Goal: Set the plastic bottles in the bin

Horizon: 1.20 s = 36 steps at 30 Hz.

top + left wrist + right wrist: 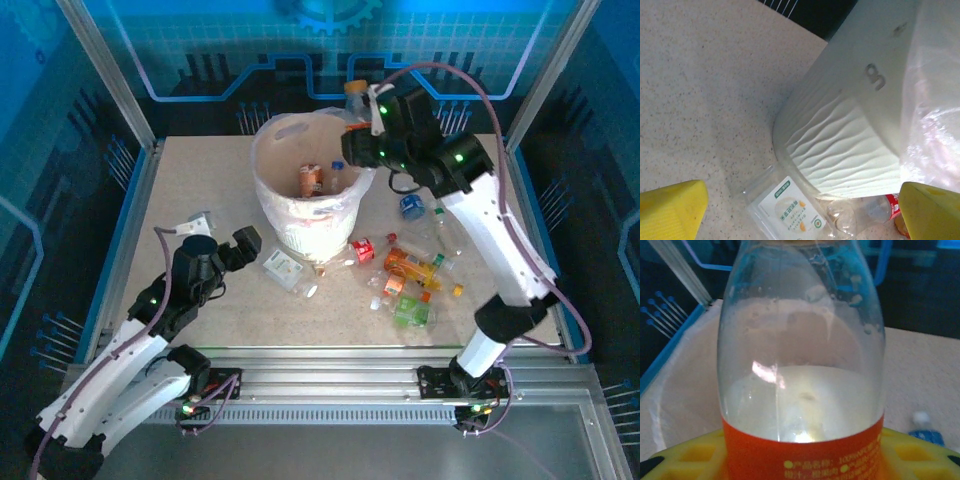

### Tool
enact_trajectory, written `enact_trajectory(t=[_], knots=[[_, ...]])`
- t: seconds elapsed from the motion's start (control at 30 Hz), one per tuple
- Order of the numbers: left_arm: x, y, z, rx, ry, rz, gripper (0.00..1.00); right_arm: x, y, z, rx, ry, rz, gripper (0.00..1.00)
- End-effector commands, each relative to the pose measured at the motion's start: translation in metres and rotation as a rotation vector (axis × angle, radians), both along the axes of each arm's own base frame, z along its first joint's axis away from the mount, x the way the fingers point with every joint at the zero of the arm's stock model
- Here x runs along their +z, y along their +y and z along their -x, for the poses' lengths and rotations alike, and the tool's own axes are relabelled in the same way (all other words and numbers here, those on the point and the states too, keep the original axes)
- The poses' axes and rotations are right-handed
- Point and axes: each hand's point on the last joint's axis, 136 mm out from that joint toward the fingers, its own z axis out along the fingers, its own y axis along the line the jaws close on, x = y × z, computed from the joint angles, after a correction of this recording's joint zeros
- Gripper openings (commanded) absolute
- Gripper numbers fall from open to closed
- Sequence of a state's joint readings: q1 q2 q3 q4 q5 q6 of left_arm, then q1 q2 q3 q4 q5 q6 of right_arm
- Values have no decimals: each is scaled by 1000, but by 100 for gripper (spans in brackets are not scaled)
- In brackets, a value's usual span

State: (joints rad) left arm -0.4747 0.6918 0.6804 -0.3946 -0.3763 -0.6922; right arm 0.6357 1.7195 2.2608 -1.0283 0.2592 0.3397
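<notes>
I clamp orange-label bottle (802,365) in right gripper (363,116) at bin (300,228) rim. Two bottles (318,180) inside, loose bottles (412,278) left on table (200,180). Left gripper (247,241) wide, empty.

White bin (840,155) w/ wavy ribs; beige, dark-speckled worktop (700,75); clear bottle (802,390) w/ orange label; yellow pads (670,207) on left tool (804,200).

A speckled beige table (190,180) sits inside blue circuit-patterned walls (200,40), with silver metal posts (107,70) at its corners.
</notes>
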Motion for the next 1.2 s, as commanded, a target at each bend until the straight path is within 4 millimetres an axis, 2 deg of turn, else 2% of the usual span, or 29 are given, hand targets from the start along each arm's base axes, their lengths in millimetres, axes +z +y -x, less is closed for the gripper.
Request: enact_trajectory(t=[0.0,0.1,0.27,0.43,0.57,0.77,0.97,1.17], knots=[[-11,-1,3,14,32,54,99,7,25,-9,132,-21,-4,24],[-19,0,5,22,53,60,99,1,47,-17,205,-5,-28,23],[-33,-1,7,31,85,82,99,-34,82,-28,292,81,-40,23],[-43,-2,8,39,110,97,99,-73,105,-31,335,157,1,23],[-49,-2,9,48,129,109,99,-103,111,-35,341,216,45,24],[-58,-4,10,52,166,116,99,-133,118,-32,359,284,90,29],[-63,-6,9,52,183,126,99,-158,116,-30,340,346,139,42],[-68,-8,8,71,209,156,99,-165,116,-30,338,363,152,61]])
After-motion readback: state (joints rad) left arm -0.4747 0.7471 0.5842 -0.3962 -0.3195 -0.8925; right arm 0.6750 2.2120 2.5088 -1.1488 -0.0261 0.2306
